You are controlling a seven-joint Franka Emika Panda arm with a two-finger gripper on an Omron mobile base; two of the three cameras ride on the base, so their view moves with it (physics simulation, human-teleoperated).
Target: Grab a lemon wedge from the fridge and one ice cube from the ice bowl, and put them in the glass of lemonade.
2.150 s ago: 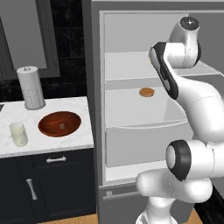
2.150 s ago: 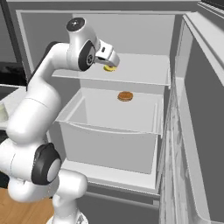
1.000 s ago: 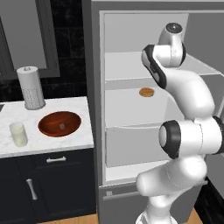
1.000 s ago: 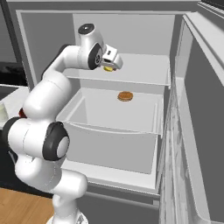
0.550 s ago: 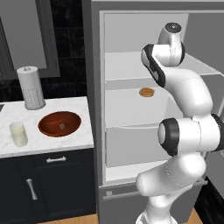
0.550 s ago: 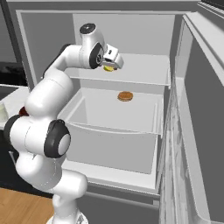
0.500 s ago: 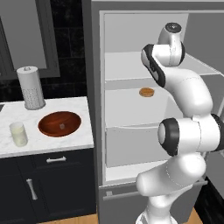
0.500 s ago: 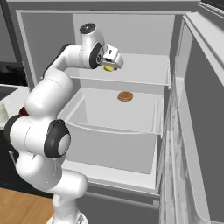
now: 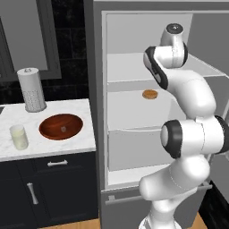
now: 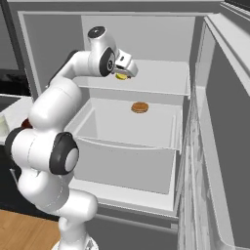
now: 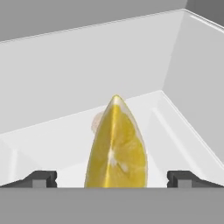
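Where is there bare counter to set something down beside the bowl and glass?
Bare marble lies between the glass of lemonade and the ice bowl, and along the counter edge in front of the bowl. The back corner is taken by the paper towel roll, just behind the bowl.

The fridge [image 9: 96, 112] has a matt grey shell, and its shelf [image 10: 161, 78] looks like smooth white plastic. The lemon wedge [image 11: 116, 148] at the bottom centre of the hand view has a glossy yellow flesh. At left, the ice bowl [image 9: 61, 126] is polished reddish-brown wood on a white marbled table [image 9: 85, 112]. The glass of lemonade [image 9: 19, 136] seems clear and smooth, though small. The floor [image 10: 24, 229] is wood-grained.
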